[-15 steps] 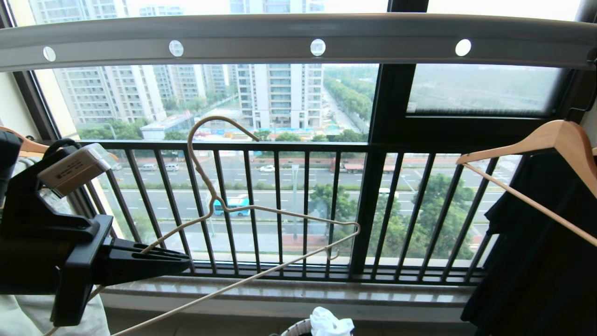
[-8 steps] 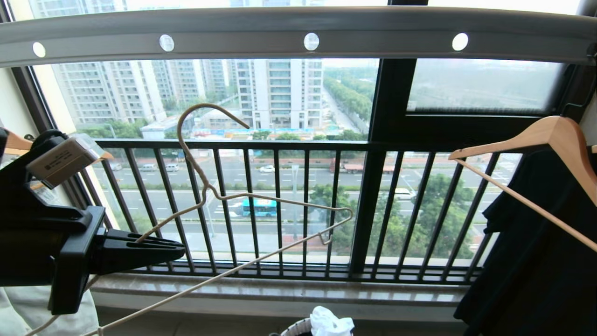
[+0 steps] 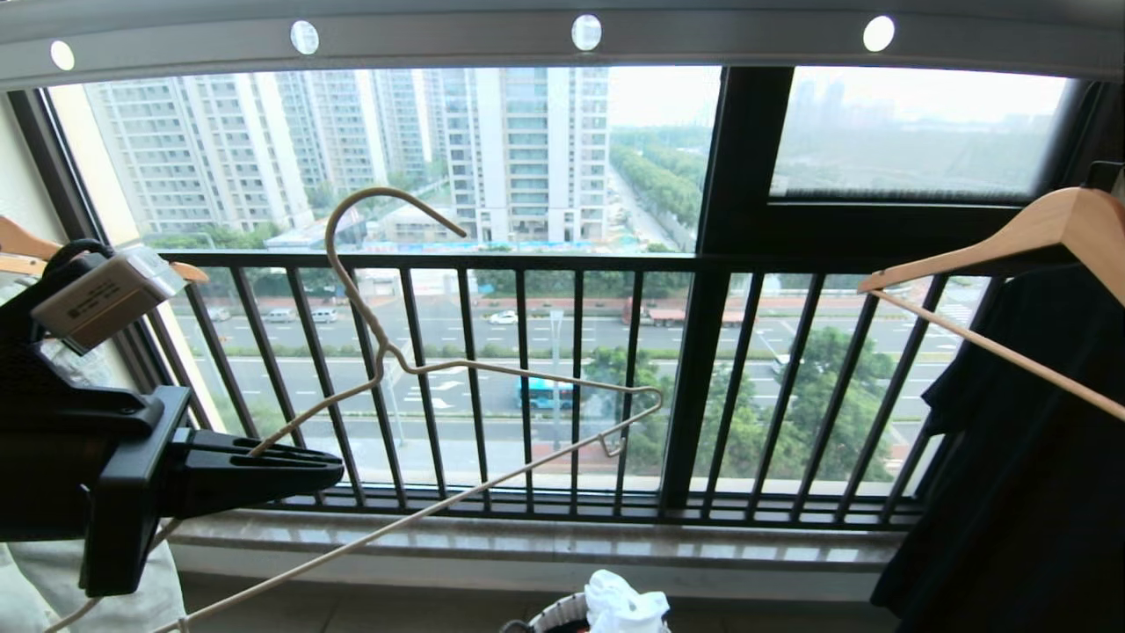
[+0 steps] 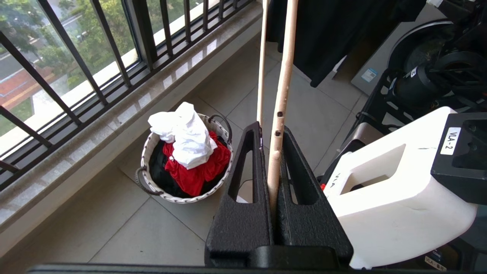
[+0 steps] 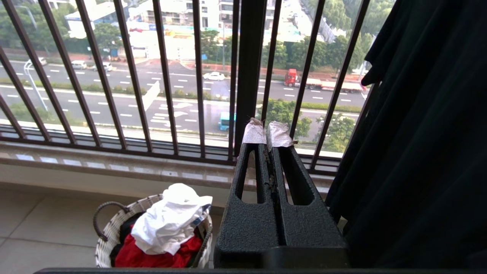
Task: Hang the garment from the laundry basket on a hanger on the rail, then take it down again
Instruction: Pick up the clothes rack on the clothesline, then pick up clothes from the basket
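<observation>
My left gripper (image 3: 330,470) at the left is shut on the lower arm of the cream wire hanger (image 3: 384,350), which is held up in front of the window with its hook below the grey rail (image 3: 439,40). In the left wrist view the hanger (image 4: 279,95) runs out between the closed left gripper (image 4: 268,129). On the floor below, the white garment (image 4: 186,133) lies crumpled on top in the laundry basket (image 4: 150,182); both also show as garment (image 3: 620,607) and basket (image 3: 549,620). My right gripper (image 5: 266,135) is shut and empty, above the basket (image 5: 110,232) and garment (image 5: 167,220).
A black shirt (image 3: 1011,483) hangs on a wooden hanger (image 3: 1055,229) at the right, close beside my right gripper. Another wooden hanger (image 3: 18,242) shows at the far left. Black window railing bars (image 3: 527,378) and a stone sill (image 3: 527,545) stand ahead. A red garment (image 4: 198,171) lies under the white one.
The whole head view has shifted, so the rail now sits higher in the picture: the camera moved. The hanger stays in my left gripper's grip.
</observation>
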Controlling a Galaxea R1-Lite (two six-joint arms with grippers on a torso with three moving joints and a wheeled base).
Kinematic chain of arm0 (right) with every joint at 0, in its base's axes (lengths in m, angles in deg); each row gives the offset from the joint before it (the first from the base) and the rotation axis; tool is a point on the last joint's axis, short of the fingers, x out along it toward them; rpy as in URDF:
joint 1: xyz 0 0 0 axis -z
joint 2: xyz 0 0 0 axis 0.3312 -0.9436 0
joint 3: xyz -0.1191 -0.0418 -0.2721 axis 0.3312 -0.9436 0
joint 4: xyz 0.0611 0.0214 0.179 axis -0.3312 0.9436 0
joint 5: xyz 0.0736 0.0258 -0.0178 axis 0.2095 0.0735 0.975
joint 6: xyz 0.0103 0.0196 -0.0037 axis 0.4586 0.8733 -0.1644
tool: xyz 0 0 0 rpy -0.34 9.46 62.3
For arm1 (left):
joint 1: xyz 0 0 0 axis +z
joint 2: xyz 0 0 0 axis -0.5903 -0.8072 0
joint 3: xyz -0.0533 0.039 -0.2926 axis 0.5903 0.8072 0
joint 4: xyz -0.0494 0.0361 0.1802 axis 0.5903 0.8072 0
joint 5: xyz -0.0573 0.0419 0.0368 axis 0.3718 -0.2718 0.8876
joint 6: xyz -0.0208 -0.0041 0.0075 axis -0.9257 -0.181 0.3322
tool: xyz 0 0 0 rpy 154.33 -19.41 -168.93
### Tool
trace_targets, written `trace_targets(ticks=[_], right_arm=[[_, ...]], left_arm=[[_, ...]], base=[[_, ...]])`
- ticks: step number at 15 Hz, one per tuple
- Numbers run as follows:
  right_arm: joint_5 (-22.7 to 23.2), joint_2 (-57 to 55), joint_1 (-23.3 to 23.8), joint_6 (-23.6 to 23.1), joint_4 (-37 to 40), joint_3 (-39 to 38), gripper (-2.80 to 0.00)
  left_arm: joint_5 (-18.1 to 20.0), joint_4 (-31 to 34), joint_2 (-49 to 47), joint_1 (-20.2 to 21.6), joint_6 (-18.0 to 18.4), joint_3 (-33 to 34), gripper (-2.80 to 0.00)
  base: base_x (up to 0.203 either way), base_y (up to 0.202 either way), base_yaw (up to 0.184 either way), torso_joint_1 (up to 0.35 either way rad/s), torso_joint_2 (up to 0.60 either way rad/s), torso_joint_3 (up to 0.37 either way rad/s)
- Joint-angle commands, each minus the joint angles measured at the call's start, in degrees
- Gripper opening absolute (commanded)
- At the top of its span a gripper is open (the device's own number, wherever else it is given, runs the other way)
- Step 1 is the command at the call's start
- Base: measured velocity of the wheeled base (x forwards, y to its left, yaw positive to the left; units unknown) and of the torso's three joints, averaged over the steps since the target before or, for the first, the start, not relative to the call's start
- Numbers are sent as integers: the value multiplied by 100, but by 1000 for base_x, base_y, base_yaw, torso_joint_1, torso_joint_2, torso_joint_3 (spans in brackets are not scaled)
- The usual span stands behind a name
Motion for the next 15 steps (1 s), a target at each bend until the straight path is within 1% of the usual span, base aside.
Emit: trace_targets(ticks=[1,15], right_arm=[[5,-7,-2,-2,2,0,-280],[5,-7,-2,-11,2,0,-280]], left_arm=[[21,13,35,1,14,14,-280],[21,13,39,-8,20,31,-280]], base=[[0,0,0,-145,322,173],[0,0,0,-149,325,175]])
